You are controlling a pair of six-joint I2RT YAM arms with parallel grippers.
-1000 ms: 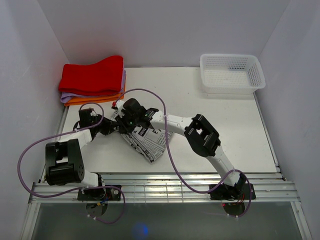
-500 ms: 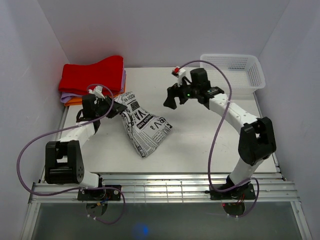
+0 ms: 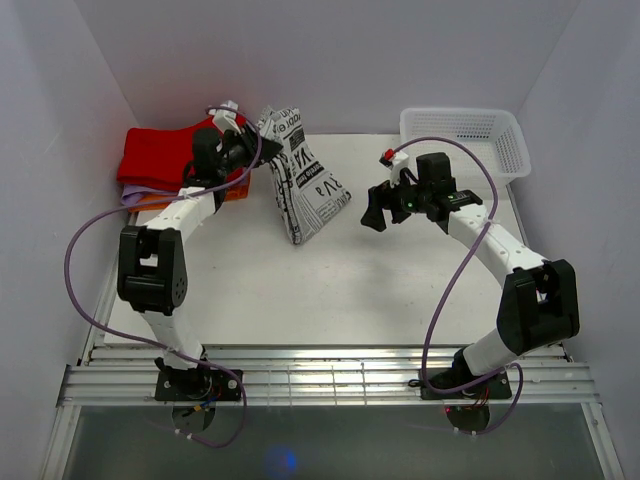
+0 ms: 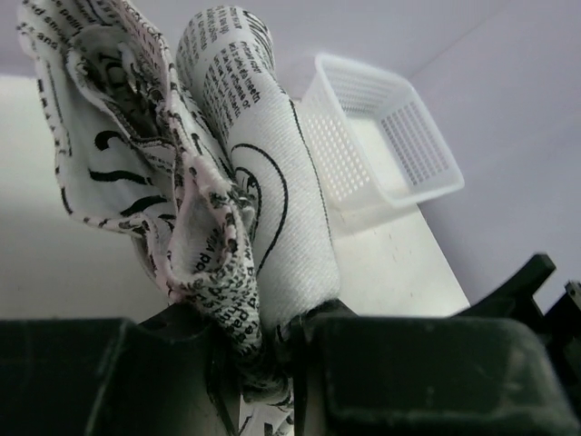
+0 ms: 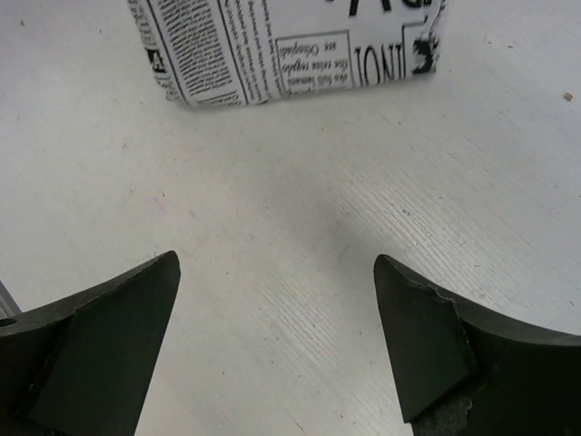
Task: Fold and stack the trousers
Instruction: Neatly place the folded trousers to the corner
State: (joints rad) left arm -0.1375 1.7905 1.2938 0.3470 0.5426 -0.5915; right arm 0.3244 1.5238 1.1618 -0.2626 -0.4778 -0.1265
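Left claw [image 3: 243, 152] pinched a bunched, frayed edge of the soft newsprint-patterned trousers [image 3: 305, 185], which hung as a crumpled folded wedge toward the white tabletop [image 3: 400, 290], beside stacked red cloths [image 3: 165, 155]. Right claw [image 3: 374, 212] gaped wide, empty.

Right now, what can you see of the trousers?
The trousers are soft white fabric printed with black newspaper text and pictures, folded into a compact bundle. One bunched end is pinched in the left end effector; the rest hangs slanting down toward the table. Whether the lower end touches it is unclear. Nothing else touches them.
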